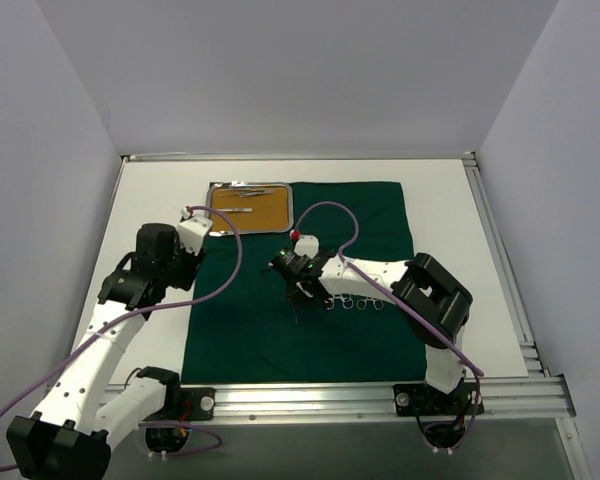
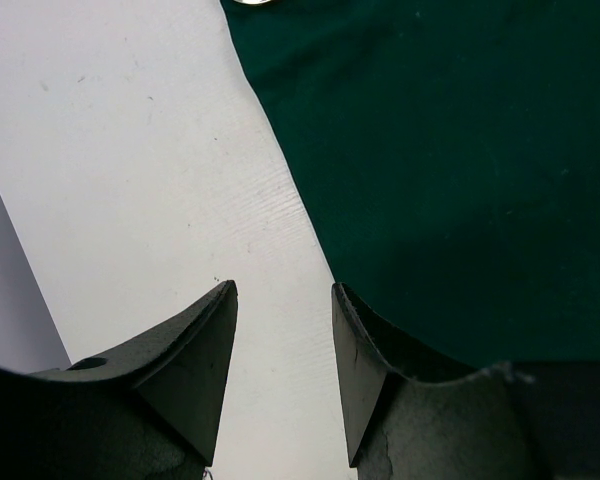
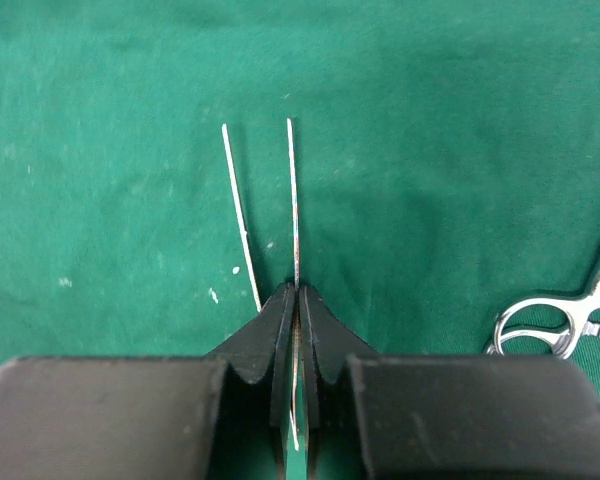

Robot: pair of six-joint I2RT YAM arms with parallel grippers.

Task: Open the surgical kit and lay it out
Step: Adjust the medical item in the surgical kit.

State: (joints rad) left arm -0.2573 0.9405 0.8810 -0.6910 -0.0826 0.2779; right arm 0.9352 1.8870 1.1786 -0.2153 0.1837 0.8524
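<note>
Right wrist view — right gripper (image 3: 296,292) pinches tweezers (image 3: 293,200) over green cloth (image 3: 430,150).

Matt green cloth wrap (image 3: 430,120), shiny thin metal tweezers (image 3: 293,200), seemingly steel tray (image 1: 288,205).

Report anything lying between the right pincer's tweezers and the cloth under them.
Nothing visible. The right pincer is shut on the tweezers over bare cloth; the clamps lie off to the side, clear of that spot.

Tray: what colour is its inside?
Orange-brown inside the tray, clearest in the top view.
</note>
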